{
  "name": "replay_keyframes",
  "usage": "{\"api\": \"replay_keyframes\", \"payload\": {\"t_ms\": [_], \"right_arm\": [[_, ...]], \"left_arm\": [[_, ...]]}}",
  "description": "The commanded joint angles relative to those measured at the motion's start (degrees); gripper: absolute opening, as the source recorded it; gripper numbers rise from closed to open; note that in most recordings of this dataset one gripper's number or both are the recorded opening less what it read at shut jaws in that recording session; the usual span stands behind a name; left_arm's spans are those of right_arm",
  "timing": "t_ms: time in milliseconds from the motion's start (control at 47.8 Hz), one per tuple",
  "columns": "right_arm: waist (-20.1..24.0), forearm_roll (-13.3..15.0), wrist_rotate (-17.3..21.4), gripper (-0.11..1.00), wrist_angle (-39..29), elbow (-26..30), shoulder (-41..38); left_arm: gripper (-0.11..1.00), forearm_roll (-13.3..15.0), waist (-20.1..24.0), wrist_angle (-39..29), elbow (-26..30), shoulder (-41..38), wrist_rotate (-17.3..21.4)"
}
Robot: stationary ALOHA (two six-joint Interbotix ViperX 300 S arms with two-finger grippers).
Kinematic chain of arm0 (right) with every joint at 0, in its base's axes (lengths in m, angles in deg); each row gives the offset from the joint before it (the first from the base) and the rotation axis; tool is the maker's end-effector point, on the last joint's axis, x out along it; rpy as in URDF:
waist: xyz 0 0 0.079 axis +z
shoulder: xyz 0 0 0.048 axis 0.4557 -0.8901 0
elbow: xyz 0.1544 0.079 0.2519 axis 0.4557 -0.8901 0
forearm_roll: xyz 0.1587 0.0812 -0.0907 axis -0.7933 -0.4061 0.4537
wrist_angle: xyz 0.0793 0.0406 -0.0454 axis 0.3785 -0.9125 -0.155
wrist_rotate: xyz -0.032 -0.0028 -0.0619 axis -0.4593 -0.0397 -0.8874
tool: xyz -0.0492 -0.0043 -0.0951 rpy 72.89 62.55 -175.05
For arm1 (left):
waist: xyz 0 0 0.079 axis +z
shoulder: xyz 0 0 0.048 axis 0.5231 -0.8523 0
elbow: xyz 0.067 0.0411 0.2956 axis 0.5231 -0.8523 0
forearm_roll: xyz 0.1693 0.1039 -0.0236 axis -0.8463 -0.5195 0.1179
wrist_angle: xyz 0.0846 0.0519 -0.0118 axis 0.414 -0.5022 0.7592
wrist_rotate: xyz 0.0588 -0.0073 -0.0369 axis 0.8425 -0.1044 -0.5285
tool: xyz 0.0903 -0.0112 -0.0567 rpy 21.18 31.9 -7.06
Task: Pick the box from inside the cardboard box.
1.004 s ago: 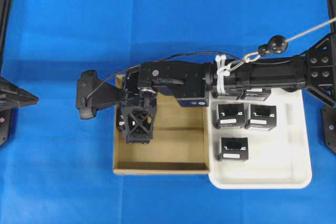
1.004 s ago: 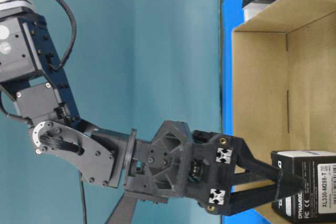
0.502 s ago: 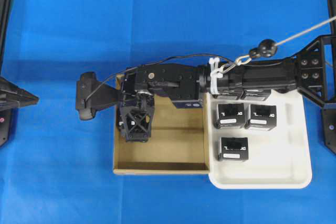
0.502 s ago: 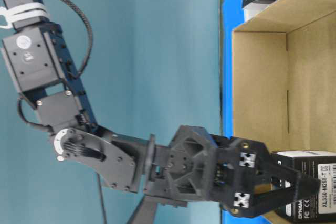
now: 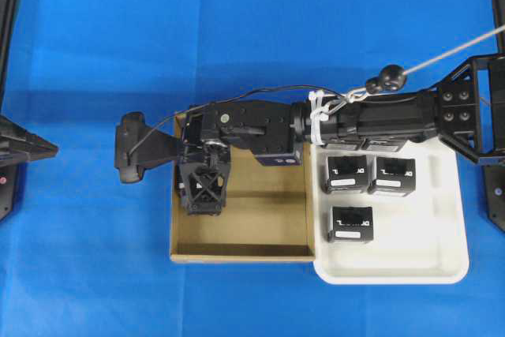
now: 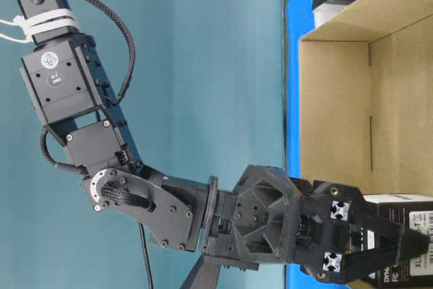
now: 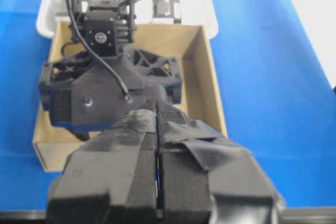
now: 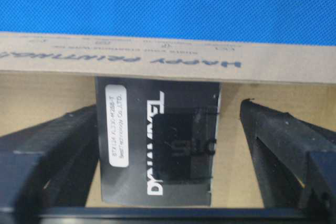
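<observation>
The cardboard box point(image 5: 260, 222) lies mid-table; its wall also shows in the right wrist view point(image 8: 168, 59). One black box point(image 8: 157, 145) lies by the middle of its left wall, label strip up. It is hidden under the arm in the overhead view and partly shows in the table-level view point(image 6: 406, 201). My right gripper point(image 8: 168, 109) is open and reaches down into the carton point(image 5: 202, 195), its fingers either side of this box point(image 6: 406, 248). One finger point(image 8: 58, 150) is against the box and the other point(image 8: 283, 145) stands apart from it. My left gripper point(image 7: 157, 111) is shut and empty at the left edge point(image 5: 43, 147).
A white plastic tray point(image 5: 442, 262) touches the carton's right side and holds several more black boxes point(image 5: 351, 222), two of them partly under the right arm. The carton's low walls point(image 7: 202, 77) close in the gripper. Blue cloth point(image 5: 95, 274) covers the table.
My right arm has pushed the open gripper further down into the carton, so the fingers now straddle the black box more deeply. The left arm has not moved.
</observation>
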Motion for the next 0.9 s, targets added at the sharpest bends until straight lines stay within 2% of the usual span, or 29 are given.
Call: {"api": "replay_keyframes", "payload": {"t_ms": [0,146,481,669,879], "right_arm": [[0.53,0.09,0.09,0.90,0.70,0.18,-0.26],[0.53,-0.18,0.09,0.61,0.44,0.35,-0.26],[0.53,-0.53,1.41,0.61,-0.79,0.79,1.49],[-0.18,-0.62,1.41,0.61,-6.06,2.02,6.06],[-0.97,-0.62,1.05,0.61,-13.01,6.59,10.81]], "left_arm": [[-0.07,-0.09,-0.09,0.26,1.67,-0.44,0.00],[-0.07,-0.09,-0.09,0.26,1.67,-0.53,0.09],[-0.07,-0.09,-0.09,0.26,1.49,-0.70,0.09],[-0.07,-0.18,-0.09,0.26,1.67,-0.44,0.09],[-0.07,-0.09,-0.09,0.26,1.67,-0.35,0.09]]}}
